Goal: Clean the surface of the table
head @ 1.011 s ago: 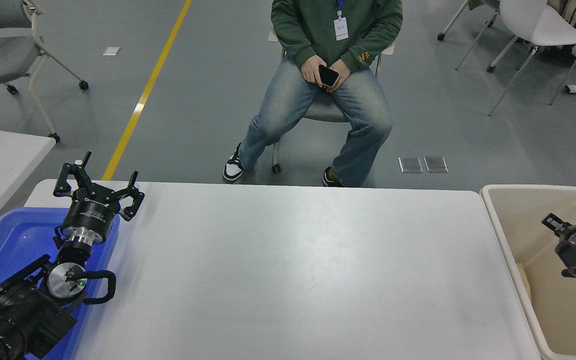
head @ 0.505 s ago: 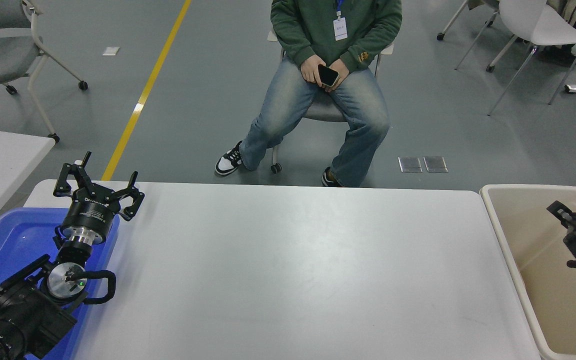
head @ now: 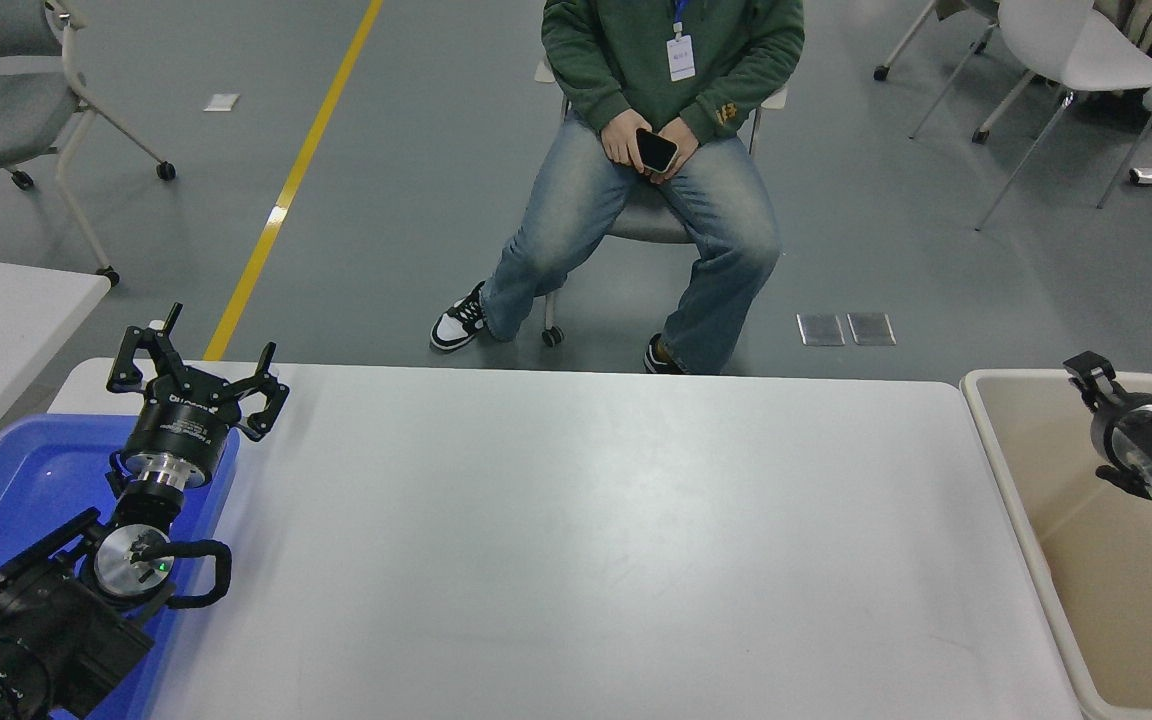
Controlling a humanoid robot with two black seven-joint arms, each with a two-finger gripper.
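Your counter surface [head: 576, 540] fills the middle of the head view, white-grey and slightly glossy, running from the blue tray [head: 6, 490] at its left end to the beige bin [head: 1026, 500] just beside its right end. Your left claw [head: 198, 372] sits at the counter's far left corner above the tray's far edge, fingers spread wide, holding nothing. Your right claw [head: 1086, 375] enters from the right edge and hangs over the bin's far rim; you cannot tell from this angle whether it is spread or closed. A person [head: 671, 60] in a green sweatshirt sits beyond the far side, holding a phone [head: 656, 150] in both hands.
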